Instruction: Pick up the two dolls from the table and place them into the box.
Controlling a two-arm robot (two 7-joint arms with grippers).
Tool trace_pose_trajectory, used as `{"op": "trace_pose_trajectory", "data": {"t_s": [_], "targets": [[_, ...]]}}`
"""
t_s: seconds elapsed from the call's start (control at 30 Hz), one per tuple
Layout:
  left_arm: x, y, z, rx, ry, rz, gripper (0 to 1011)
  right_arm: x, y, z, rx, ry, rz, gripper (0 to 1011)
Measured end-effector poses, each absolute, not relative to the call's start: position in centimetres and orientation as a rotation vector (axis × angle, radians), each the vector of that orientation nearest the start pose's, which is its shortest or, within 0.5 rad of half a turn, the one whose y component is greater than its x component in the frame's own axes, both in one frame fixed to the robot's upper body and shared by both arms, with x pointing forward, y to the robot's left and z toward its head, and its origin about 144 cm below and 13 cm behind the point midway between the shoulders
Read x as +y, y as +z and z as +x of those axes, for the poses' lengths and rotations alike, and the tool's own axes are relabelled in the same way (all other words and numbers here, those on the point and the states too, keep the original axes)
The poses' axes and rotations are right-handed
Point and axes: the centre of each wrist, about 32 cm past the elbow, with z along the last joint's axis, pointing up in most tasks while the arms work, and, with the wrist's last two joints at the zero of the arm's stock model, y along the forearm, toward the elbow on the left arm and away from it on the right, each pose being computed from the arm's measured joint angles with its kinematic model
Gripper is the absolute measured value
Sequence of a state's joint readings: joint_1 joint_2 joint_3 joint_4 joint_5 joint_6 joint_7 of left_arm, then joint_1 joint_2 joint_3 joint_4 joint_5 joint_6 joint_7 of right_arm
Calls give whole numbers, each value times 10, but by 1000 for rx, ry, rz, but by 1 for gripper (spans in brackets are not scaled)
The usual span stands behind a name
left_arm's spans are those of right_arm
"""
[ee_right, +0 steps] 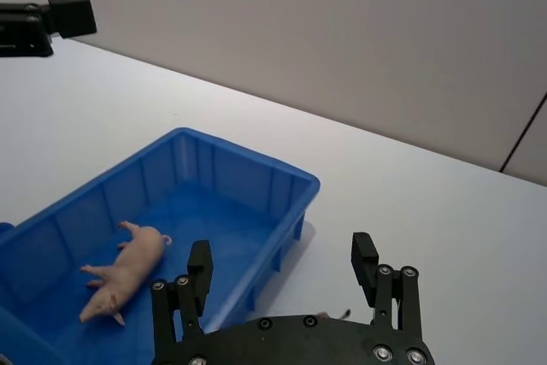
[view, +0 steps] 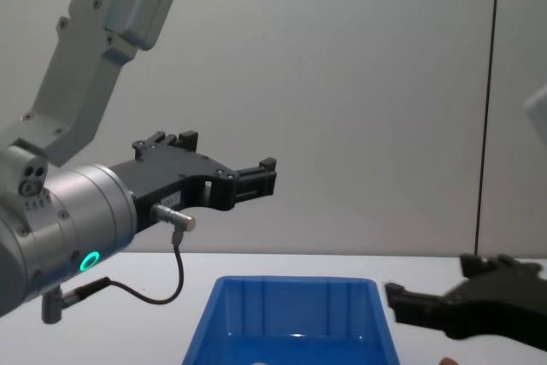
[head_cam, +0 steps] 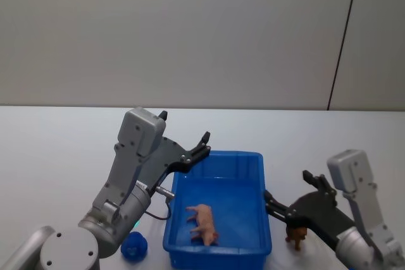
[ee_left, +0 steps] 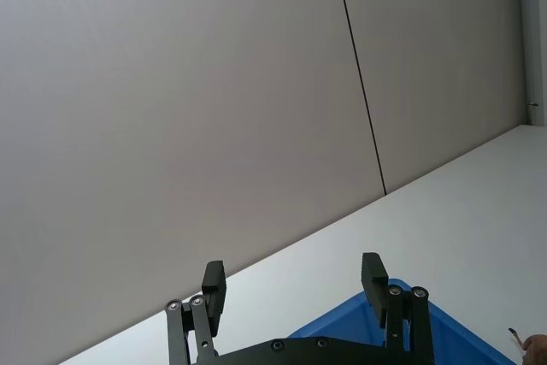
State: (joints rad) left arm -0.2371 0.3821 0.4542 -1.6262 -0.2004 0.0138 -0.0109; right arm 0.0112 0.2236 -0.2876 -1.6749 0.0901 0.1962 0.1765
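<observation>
Whereas our head view shows brown doll (head_cam: 296,237) on table (head_cam: 50,156), right wrist view shows pink doll (ee_right: 128,269) in box (ee_right: 256,160); left gripper (ee_left: 293,271), right gripper (ee_right: 280,252): fingers apart.

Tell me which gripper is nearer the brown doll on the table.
Right. The right gripper hangs just above the brown doll beside the box; the left gripper is raised past the box's far-left corner.
</observation>
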Motion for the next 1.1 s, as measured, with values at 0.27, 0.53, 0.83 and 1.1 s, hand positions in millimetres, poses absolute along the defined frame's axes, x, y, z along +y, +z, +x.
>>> {"op": "trace_pose_trajectory", "data": {"t_s": [0.27, 0.53, 0.83, 1.1], "targets": [[198, 1204, 492, -268, 1124, 61, 1001, -210, 1154, 437, 3, -1123, -230, 1001], [198, 1204, 492, -268, 1124, 61, 1001, -219, 1144, 431, 12, -1122, -255, 1001], [198, 1204, 492, -268, 1124, 61, 1001, -226, 1127, 428, 34, -1110, -288, 1001], [198, 1204, 492, -268, 1124, 61, 1001, -227, 1115, 430, 43, -1096, -304, 1001]]}}
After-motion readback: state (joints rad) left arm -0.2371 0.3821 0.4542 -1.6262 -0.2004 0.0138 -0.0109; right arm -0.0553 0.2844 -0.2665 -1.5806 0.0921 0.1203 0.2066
